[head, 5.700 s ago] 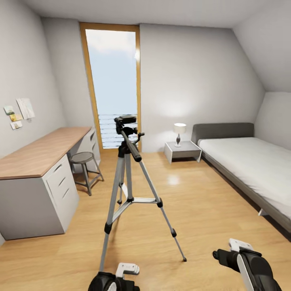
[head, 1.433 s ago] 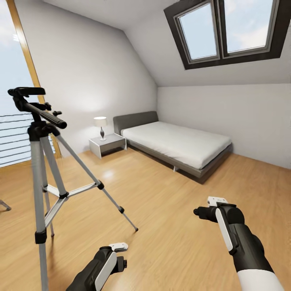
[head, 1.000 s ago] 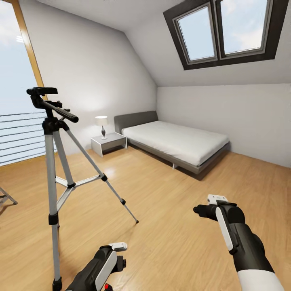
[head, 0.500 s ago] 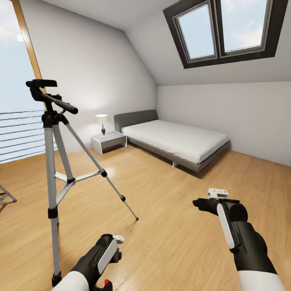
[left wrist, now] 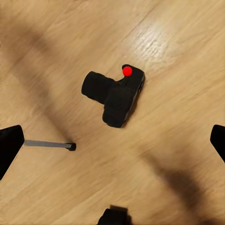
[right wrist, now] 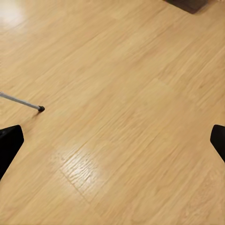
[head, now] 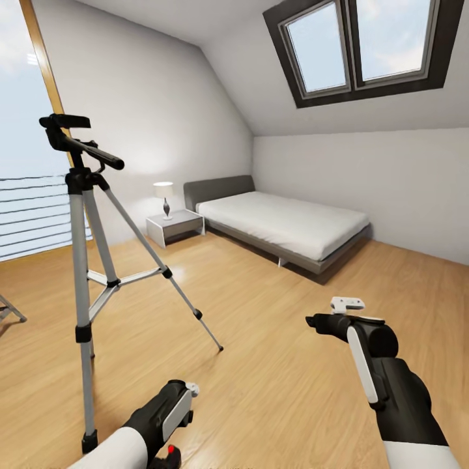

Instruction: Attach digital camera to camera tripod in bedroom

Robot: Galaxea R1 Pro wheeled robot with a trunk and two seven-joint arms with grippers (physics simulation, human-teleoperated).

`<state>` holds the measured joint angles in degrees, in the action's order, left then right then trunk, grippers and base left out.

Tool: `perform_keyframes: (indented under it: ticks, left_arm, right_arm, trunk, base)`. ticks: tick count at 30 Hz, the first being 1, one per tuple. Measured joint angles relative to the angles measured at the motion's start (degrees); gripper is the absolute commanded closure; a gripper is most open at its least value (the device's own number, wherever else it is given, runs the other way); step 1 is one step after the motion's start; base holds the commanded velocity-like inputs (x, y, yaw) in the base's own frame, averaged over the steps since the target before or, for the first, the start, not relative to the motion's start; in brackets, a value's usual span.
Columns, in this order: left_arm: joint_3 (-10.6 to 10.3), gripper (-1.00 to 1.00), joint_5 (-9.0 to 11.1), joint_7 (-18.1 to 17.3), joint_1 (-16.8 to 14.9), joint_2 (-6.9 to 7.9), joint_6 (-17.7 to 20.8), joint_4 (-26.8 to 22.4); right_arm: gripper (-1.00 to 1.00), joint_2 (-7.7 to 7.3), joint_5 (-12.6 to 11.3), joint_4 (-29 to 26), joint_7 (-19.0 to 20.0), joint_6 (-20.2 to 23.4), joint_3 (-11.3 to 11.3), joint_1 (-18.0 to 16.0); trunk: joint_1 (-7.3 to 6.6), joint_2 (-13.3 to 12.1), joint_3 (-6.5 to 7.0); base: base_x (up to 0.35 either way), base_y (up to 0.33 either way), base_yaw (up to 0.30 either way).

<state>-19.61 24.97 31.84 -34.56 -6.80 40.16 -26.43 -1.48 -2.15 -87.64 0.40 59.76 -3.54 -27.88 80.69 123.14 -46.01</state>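
Small black boxy digital camera with red button lies on light wood floor near silver-legged camera tripod; left gripper above it, spread; right gripper spread, empty.

Light: bright daylight from the skylight
Glare: pale sheen on the wood floor
Focus: left wrist view soft

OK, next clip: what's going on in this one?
A two-armed robot stands in an attic bedroom. Its open left gripper reaches down toward a digital camera lying on the wood floor, not yet touching it. The camera tripod stands at the left with nothing on its head. The right gripper hovers open, holding nothing.
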Motion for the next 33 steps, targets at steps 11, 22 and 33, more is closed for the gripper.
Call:
perform_keyframes:
  ticks: [11,22,33]
  left_arm:
    - [-2.3,-1.00,-0.7,-8.1,-0.2,0.53,-2.6,3.1]
    - [-4.6,-1.00,-2.8,-14.2,0.1,2.72,-7.8,5.4]
    - [-5.5,-1.00,-4.0,-21.8,2.1,7.56,-27.1,11.4]
  right_arm:
    - [-1.00,0.00,0.0,-3.5,0.0,0.0,1.7,1.9]
    - [-1.00,-0.24,-0.9,-4.1,0.0,0.0,2.0,2.2]
    - [-1.00,-0.66,-10.5,-3.2,0.0,0.0,2.2,2.1]
  trunk:
    - [2.42,4.4,-1.98]
    - [4.83,8.8,-3.95]
    - [7.25,13.2,-5.93]
  base:
    - [0.000,0.000,0.000]
    - [0.000,0.000,0.000]
    - [0.000,0.000,0.000]
